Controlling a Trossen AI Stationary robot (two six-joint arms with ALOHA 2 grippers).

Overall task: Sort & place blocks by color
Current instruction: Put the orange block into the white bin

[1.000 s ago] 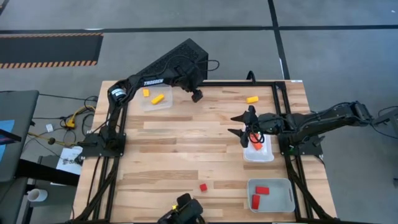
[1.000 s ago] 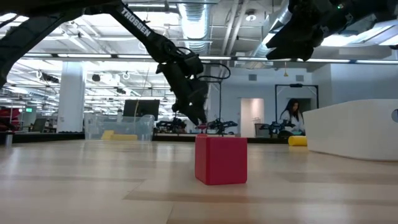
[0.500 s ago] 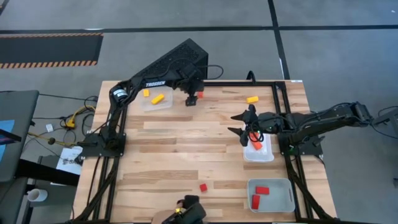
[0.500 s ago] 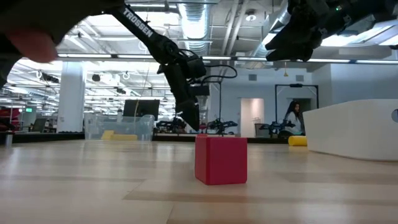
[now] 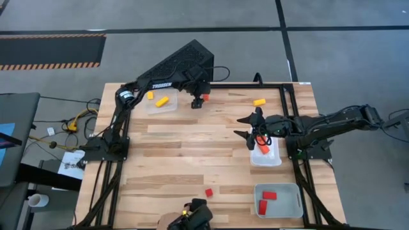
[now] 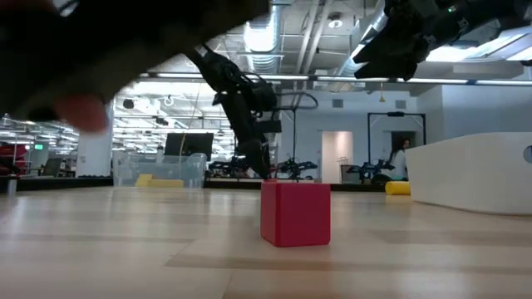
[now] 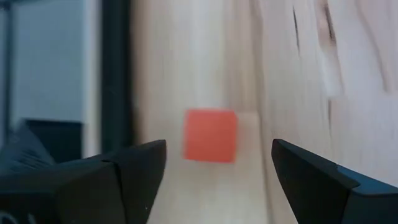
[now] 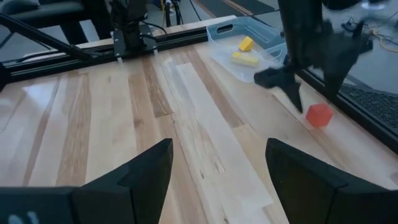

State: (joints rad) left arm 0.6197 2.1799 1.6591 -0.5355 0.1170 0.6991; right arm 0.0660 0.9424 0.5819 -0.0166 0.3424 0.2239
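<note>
You are looking at a pale wooden plank worktop (image 5: 192, 160) standing on a grey concrete floor (image 5: 345, 57) crossed by dark lines, with a black-and-orange hazard strip (image 5: 51, 51) off to one side. Beyond the worktop you see a bright hall: ceiling ducts (image 6: 274, 33), strip lights, a doorway (image 6: 337, 154).

**Colours on your table**

You see a pale striped wood table (image 5: 192, 153), black arms, 2 yellow blocks (image 5: 157, 98) in a clear tray (image 5: 167, 108), 2 red blocks (image 5: 266, 199) in a grey tray (image 5: 295, 203), and orange blocks (image 5: 262, 148) in a white tray (image 5: 266, 160).
</note>
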